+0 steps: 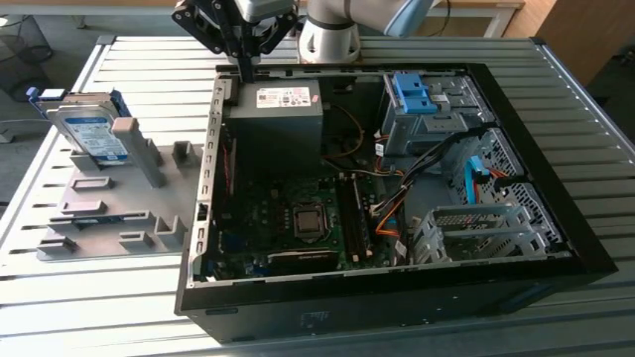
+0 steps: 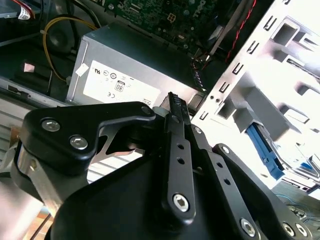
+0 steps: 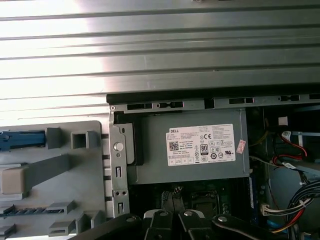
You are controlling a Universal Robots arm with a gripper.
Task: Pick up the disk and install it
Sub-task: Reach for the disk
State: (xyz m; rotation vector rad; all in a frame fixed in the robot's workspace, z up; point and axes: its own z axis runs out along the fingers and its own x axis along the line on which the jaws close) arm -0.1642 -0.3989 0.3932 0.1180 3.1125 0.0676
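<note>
Hovering near grey box (image 1: 276,123), gripper (image 1: 244,71) prob. closed; disk (image 1: 91,130) stands in rack (image 1: 109,216).

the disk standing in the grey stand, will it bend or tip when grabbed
Probably stiff, and heavy for its size: the disk looks like a solid metal slab. Standing on edge in the grey stand, it may tip if nudged sideways.

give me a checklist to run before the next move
1. disk standing in the fixture, at the exterior view's left: ok
2. gripper holding nothing: ok
3. gripper over the disk: not ok, it hangs over the case rear edge by the grey box
4. jaws open for a grasp: not ok, shut
5. cage free of a drive: ok
</note>
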